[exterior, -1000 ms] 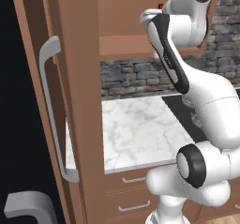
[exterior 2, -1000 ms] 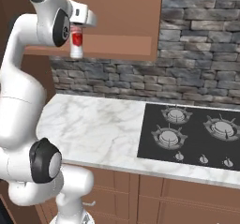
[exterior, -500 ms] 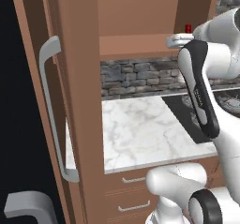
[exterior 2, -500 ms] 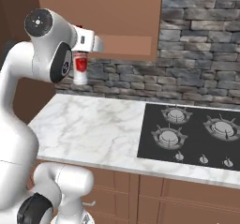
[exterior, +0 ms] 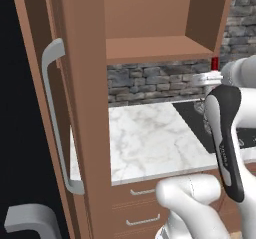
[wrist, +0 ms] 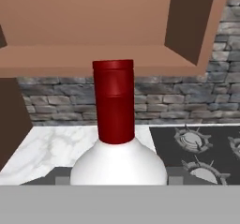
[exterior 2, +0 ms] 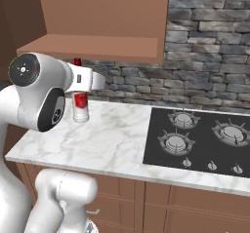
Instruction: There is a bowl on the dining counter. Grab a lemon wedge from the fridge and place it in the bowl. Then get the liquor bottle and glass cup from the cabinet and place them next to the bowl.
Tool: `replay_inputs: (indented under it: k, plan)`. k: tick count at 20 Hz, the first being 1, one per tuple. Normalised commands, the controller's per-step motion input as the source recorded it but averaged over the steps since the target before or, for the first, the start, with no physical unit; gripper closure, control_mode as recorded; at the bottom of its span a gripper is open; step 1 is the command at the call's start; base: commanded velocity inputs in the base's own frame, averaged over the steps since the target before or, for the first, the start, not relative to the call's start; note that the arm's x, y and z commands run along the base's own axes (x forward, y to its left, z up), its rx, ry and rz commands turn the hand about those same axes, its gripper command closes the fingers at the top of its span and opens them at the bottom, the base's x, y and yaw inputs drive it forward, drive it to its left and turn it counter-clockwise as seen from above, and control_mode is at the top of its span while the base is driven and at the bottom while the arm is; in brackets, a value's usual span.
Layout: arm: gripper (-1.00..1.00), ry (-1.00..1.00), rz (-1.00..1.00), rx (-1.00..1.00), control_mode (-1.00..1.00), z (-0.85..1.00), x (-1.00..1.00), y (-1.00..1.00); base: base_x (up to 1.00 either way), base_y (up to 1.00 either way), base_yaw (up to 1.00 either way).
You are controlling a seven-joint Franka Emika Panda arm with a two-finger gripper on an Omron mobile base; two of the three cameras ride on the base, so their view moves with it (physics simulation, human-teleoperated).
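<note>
While our arm reaches toward the wall, we hold the liquor bottle (exterior 2: pixel 80 107) in our gripper (exterior 2: pixel 82 91), the jaws clamped on its body on either side. From the right base view we see the bottle upright, its red label and clear lower part hanging below the white hand and its red cap (exterior 2: pixel 77 61) peeking above it. It hangs in the air above the left part of the marble counter (exterior 2: pixel 112 139), below the front edge of the cabinet (exterior 2: pixel 102 17) shelf and to the left of the black stove (exterior 2: pixel 200 142). Along our hand we look straight at the tall red cap (wrist: pixel 113 101) and the white shoulders of the bottle (wrist: pixel 119 164), with the cabinet's open shelf (wrist: pixel 84 59) behind it and the stone wall (wrist: pixel 187 103) beneath. From the left base view we see the shelf (exterior: pixel 155 45) bare, with the red cap (exterior: pixel 215 63) beside our forearm.
</note>
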Motion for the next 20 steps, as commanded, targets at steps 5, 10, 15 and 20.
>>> replay_inputs:
  k: [5, 10, 15, 20]
  plan:
    - [1.00, 0.08, -0.02, 0.00, 1.00, -0.14, -0.10, 0.00, -0.22, 0.00, -0.03]
    - [1.00, 0.00, 0.00, 0.00, 1.00, 0.00, 0.00, 0.00, -0.99, -0.54, -0.27]
    - [1.00, 0.00, 0.00, 0.00, 1.00, 0.00, 0.00, 0.00, -0.41, -0.77, -0.64]
    - [1.00, 0.00, 0.00, 0.00, 1.00, 0.00, 0.00, 0.00, 0.00, -0.68, -0.80]
